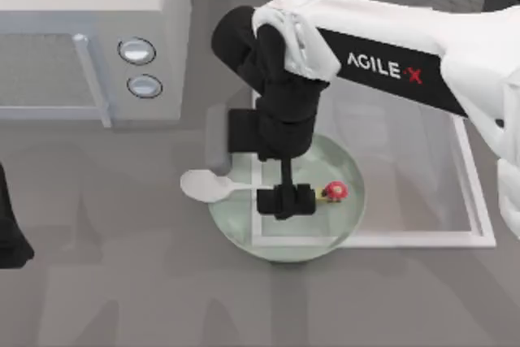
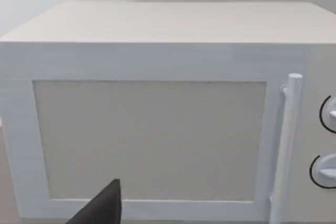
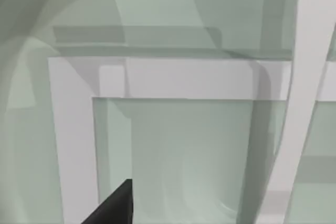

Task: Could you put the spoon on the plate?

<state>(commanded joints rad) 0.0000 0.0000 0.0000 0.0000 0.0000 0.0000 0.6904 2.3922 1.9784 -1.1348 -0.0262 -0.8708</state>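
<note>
From above, the right hand (image 1: pixel 284 200) is sitting over the plate (image 1: pixel 345 221), pinching the handle of the spoon (image 1: pixel 213 186); the spoon's bowl is hanging past the plate's left rim over the surface (image 1: pixel 122 282), its red knob lying inside the plate. "AGILE·X" is showing on the right arm (image 1: pixel 382 67). The right wrist view is looking through the green plate (image 3: pixel 173 145) at the sink (image 3: pixel 184 80) frame. The left wrist view is facing the microwave (image 2: pixel 152 129); I cannot tell the left hand's state.
</note>
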